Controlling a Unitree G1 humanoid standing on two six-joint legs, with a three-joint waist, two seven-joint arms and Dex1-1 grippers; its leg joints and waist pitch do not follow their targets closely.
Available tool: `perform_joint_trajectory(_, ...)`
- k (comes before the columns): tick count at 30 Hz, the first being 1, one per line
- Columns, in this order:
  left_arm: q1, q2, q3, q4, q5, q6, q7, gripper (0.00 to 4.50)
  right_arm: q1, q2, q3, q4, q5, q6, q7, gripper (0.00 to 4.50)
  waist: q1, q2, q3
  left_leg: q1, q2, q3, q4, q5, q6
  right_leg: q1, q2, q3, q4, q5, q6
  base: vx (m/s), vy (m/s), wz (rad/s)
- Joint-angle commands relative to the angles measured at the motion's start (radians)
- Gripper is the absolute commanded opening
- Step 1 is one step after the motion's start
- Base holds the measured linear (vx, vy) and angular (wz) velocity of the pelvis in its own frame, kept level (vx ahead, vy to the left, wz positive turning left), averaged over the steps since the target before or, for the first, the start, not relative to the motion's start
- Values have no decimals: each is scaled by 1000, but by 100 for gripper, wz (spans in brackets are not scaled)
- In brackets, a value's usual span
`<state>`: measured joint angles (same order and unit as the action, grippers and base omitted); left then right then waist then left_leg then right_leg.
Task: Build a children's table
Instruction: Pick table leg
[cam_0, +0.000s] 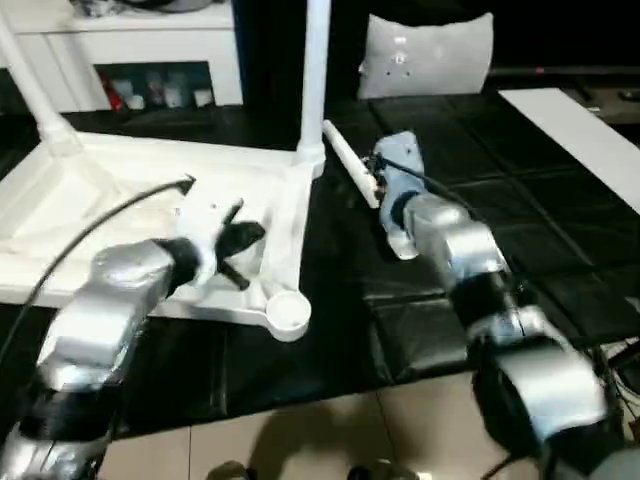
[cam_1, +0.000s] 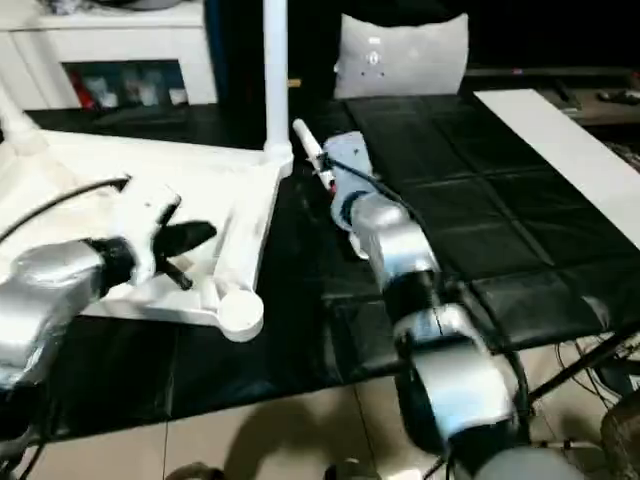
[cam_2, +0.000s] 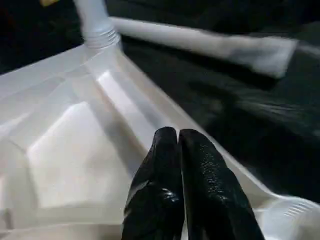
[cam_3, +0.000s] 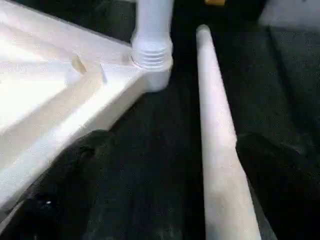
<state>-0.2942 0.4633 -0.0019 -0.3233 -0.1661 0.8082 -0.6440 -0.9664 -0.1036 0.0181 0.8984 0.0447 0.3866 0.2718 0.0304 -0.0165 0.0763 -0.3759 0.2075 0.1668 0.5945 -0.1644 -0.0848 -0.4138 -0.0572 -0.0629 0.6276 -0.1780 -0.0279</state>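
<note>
**benchrat:** Head views first. What's the count?

**plasticfan:** One white plastic table top (cam_0: 150, 215), lying upside down on black padded mats. Its ribbed underside faces up. Two legs are standing in its far corner sockets: one upright leg (cam_0: 315, 70) at the corner nearest the right arm, and a tilted leg (cam_0: 35, 95) at the far left corner. A third one, the loose leg (cam_0: 350, 165), lies flat on the mat just beside the upright leg's corner. The near corner has an empty round socket (cam_0: 288, 312). So that's three legs I can count.

**benchrat:** And the arms?

**plasticfan:** The left gripper (cam_0: 238, 240) sits over the table top's near edge. The right gripper (cam_1: 335, 165) is down by the loose leg. Beyond the table top there's a white cabinet (cam_0: 140, 50), a pale pillow (cam_0: 425, 55) and a flat white board (cam_0: 580, 125) lying on the mats.

**benchrat:** Does the left wrist view add anything?

**plasticfan:** Yep. It shows the two black fingers (cam_2: 165, 195) pressed together with nothing between them, over the smooth ribs. You also see the threaded collar where the upright leg meets the table top, which the head views don't make out.

**benchrat:** Right wrist view?

**plasticfan:** Fingers spread wide, one on each side of the loose leg (cam_3: 217, 145), not closed on it. The leg is a smooth tapered round rod, lying right next to the upright leg's ridged socket.
</note>
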Motion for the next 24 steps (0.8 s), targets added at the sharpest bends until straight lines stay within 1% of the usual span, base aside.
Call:
perform_joint_trajectory(1,36,31,15,-98,-33,36,-29,60,-56,-23,-5,72,-3,4,11,450,2,9,-52,10,9,-3,-64,-273,-18,43,-59,44,-71,-238,-181,0,0,0)
perform_joint_trajectory(2,82,65,16,-184,-59,59,-62,68,-102,-37,1,144,-22,2,17,450,4,14,-51,11,10,-1,-62,-262,-13,40,-57,45,-72,-234,-177,0,0,0)
perform_joint_trajectory(3,100,77,20,-223,-77,73,-78,81,-121,-41,1,173,-32,1,22,450,4,11,-45,10,10,2,-64,-259,-8,34,-55,45,-76,-228,-175,0,0,0)
perform_joint_trajectory(4,109,86,24,-253,-91,87,-88,94,-137,-45,-6,198,-36,2,12,450,0,3,-34,3,12,0,-68,-267,-9,35,-55,43,-72,-243,-182,0,0,0)
perform_joint_trajectory(5,124,101,27,-297,-109,104,-97,101,-158,-51,0,234,-52,10,1,450,2,7,-29,7,12,0,-66,-282,-13,32,-57,44,-73,-264,-180,0,0,0)
perform_joint_trajectory(6,126,103,27,-303,-111,106,-98,106,-160,-52,2,239,-55,12,-1,450,3,2,-23,6,13,1,-67,-282,-12,29,-57,45,-76,-267,-177,0,0,0)
perform_joint_trajectory(7,134,110,29,-323,-120,114,-101,119,-169,-55,10,255,-65,18,-5,450,6,6,-17,7,12,2,-69,-289,-13,25,-55,47,-78,-278,-171,0,0,0)
perform_joint_trajectory(8,145,115,37,-358,-134,146,-96,119,-182,-60,8,279,-67,13,-9,450,5,0,-11,4,12,-1,-71,-296,-18,27,-56,46,-74,-291,-167,0,0,0)
perform_joint_trajectory(9,147,116,39,-365,-137,153,-95,141,-185,-61,7,284,-67,12,-9,450,6,2,-10,6,13,-1,-72,-298,-21,27,-57,46,-74,-295,-164,0,0,0)
perform_joint_trajectory(10,160,124,43,-393,-146,176,-90,141,-197,-63,14,307,-70,19,17,450,5,-4,-4,4,12,0,-72,-299,-23,26,-57,47,-76,-299,-158,0,0,0)
perform_joint_trajectory(11,171,132,46,-417,-155,197,-87,153,-210,-66,15,329,-68,25,31,450,3,-8,-3,-1,12,-1,-72,-274,-21,30,-59,48,-72,-273,-163,0,0,0)
perform_joint_trajectory(12,172,133,47,-419,-157,199,-86,153,-214,-66,12,336,-66,25,31,450,4,-6,-3,-3,12,-2,-72,-259,-20,32,-59,48,-69,-255,-166,0,0,0)
perform_joint_trajectory(13,179,136,51,-431,-166,209,-81,177,-227,-68,0,357,-57,26,27,450,3,-6,-4,-2,12,0,-69,-225,-16,31,-58,49,-66,-208,-175,0,0,0)
perform_joint_trajectory(14,181,139,57,-437,-172,219,-79,186,-235,-69,-14,373,-50,27,25,450,4,-6,-6,-5,11,3,-66,-180,-7,33,-56,49,-59,-140,-192,0,0,0)
perform_joint_trajectory(15,183,141,62,-443,-178,229,-77,189,-242,-69,-27,385,-44,30,25,450,4,-4,-7,-5,11,4,-64,-165,-2,33,-56,50,-55,-110,-202,0,0,0)
perform_joint_trajectory(16,184,142,65,-446,-180,233,-76,189,-245,-69,-32,391,-42,31,26,450,3,-5,1,-9,11,4,-65,-153,6,33,-55,49,-53,-82,-214,0,0,0)
perform_joint_trajectory(17,194,156,63,-456,-185,246,-77,189,-248,-70,-44,409,-43,34,28,450,2,-7,6,-10,11,5,-65,-151,11,32,-55,50,-53,-77,-219,0,0,0)
perform_joint_trajectory(18,196,157,62,-458,-185,247,-76,189,-247,-70,-44,411,-43,36,30,450,3,-7,6,-10,11,5,-64,-148,13,34,-56,50,-52,-74,-222,0,0,0)
perform_joint_trajectory(20,206,165,57,-472,-186,259,-68,189,-237,-72,-30,424,-59,40,50,450,2,-7,13,-8,12,7,-66,-153,19,32,-57,51,-56,-83,-223,0,0,0)
perform_joint_trajectory(21,206,163,60,-476,-192,266,-64,189,-233,-73,-25,427,-63,43,61,450,3,-6,13,-7,12,8,-66,-154,19,32,-58,51,-57,-87,-224,0,0,0)
perform_joint_trajectory(22,208,155,67,-481,-200,276,-61,189,-229,-75,-22,430,-64,53,79,450,2,-6,17,-6,13,7,-68,-163,16,31,-58,51,-58,-104,-225,0,0,0)
perform_joint_trajectory(23,208,157,68,-483,-202,278,-61,189,-225,-77,-16,431,-67,61,97,450,2,-6,18,-5,14,6,-68,-172,11,32,-59,51,-59,-118,-224,0,0,0)
perform_joint_trajectory(24,209,161,67,-482,-206,279,-62,189,-222,-80,-6,435,-75,67,115,450,1,-9,21,-5,15,7,-69,-176,11,30,-59,51,-61,-127,-222,0,0,0)
